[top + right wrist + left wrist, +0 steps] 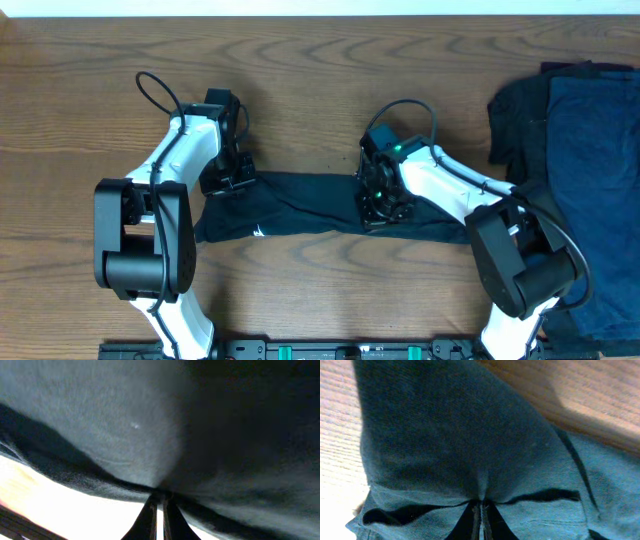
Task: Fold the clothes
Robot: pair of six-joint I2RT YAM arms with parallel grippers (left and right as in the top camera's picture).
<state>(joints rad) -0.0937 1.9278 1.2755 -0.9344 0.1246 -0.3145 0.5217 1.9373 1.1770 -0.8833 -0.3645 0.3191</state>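
A black T-shirt [300, 205] with a small white label [261, 230] lies as a long folded band across the middle of the wooden table. My left gripper [232, 182] is shut on its left end; the left wrist view shows the dark cloth [470, 440] pinched between the fingertips [481, 510]. My right gripper [385, 205] is shut on the band's right part; the right wrist view shows cloth [150, 425] bunched at the fingertips [160, 502]. More dark clothes [585, 170], black and navy, lie in a pile at the right.
The pile of garments reaches the table's right edge and runs down beside the right arm's base [520, 265]. The left arm's base [238, 353] stands at the front left. Bare wood [330, 90] stretches behind the shirt.
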